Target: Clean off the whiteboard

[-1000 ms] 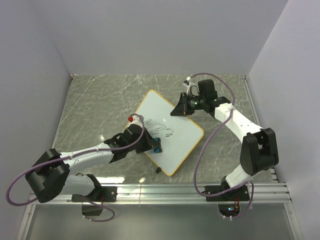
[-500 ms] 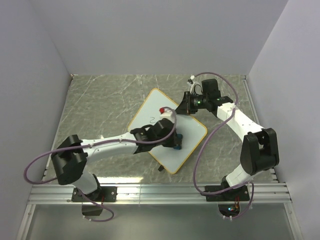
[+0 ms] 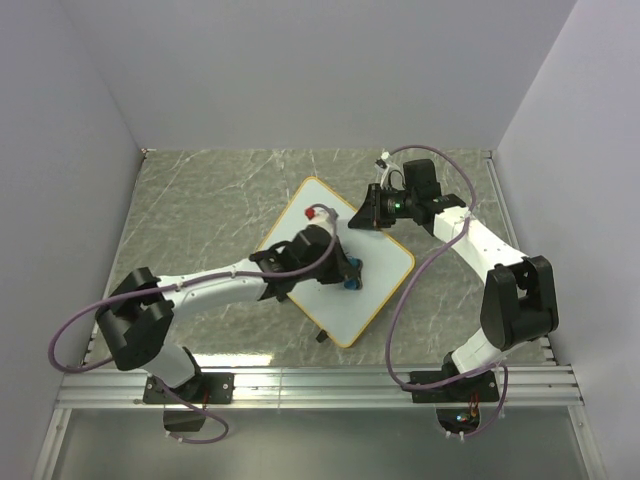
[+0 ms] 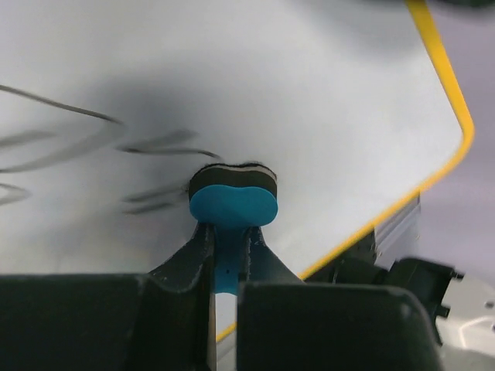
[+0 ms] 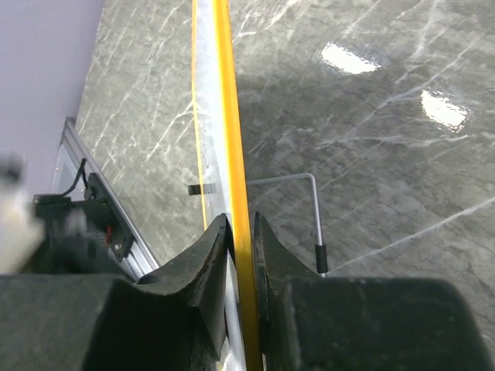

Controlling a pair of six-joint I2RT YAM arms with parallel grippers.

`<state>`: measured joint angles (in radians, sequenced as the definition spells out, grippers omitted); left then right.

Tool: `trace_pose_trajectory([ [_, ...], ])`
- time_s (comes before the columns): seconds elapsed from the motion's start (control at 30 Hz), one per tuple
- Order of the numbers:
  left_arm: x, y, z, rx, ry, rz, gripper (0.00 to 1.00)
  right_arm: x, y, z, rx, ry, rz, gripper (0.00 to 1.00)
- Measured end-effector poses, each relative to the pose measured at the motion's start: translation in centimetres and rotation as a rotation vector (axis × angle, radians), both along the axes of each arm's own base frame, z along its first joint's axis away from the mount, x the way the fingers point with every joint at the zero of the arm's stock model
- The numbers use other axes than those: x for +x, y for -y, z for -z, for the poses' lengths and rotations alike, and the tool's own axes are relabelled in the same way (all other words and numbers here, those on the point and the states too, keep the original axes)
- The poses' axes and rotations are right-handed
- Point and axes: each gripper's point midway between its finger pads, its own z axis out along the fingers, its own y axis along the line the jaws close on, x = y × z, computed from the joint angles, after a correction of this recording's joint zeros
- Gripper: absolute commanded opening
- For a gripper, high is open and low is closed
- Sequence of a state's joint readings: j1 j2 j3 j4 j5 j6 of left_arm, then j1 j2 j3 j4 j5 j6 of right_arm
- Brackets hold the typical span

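Note:
The whiteboard (image 3: 385, 268) lies tilted in the middle of the table, white with a yellow frame. My left gripper (image 3: 343, 272) is shut on a blue eraser (image 3: 351, 284) and presses it on the board. In the left wrist view the eraser (image 4: 233, 205) sits felt-down on the white surface (image 4: 309, 85), with black scribbles (image 4: 69, 143) to its left. My right gripper (image 3: 364, 218) is shut on the board's far edge. In the right wrist view its fingers (image 5: 216, 247) clamp the yellow frame (image 5: 225, 93).
The table is grey marble (image 3: 200, 210) with walls at the back and sides. A black clip (image 3: 319, 337) sticks out of the board's near edge. A thin metal stand leg (image 5: 313, 209) shows under the board. An aluminium rail (image 3: 330, 382) runs along the near edge.
My left arm swept the eraser to the right across the board, then drew back a little toward the far left. The board shifted slightly to the right. The right gripper kept its hold on the edge.

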<state>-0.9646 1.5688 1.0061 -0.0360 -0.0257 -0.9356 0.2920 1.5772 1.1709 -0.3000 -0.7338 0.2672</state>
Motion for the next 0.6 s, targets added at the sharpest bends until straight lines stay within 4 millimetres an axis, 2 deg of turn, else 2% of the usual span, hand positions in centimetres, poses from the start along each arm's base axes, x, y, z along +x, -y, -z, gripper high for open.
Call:
trace_pose_trajectory([
  [0.1, 1.8, -2.8, 0.7, -0.022, -0.022, -0.088, 0.0, 0.0, 0.1, 0.1, -0.005, -0.002, 0.006, 0.0],
  [0.2, 2.0, -4.3, 1.5, -0.06, -0.019, -0.145, 0.0, 0.0, 0.1, 0.2, -0.009, -0.006, 0.008, 0.0],
  [0.43, 0.7, -3.7, 2.3, -0.14, 0.006, -0.204, 0.0, 0.1, 0.3, 0.3, -0.021, 0.001, 0.013, 0.0],
  [0.6, 1.1, -5.2, 2.9, -0.226, -0.073, -0.275, 0.0, 0.1, 0.4, 0.3, -0.024, 0.002, 0.016, 0.0],
])
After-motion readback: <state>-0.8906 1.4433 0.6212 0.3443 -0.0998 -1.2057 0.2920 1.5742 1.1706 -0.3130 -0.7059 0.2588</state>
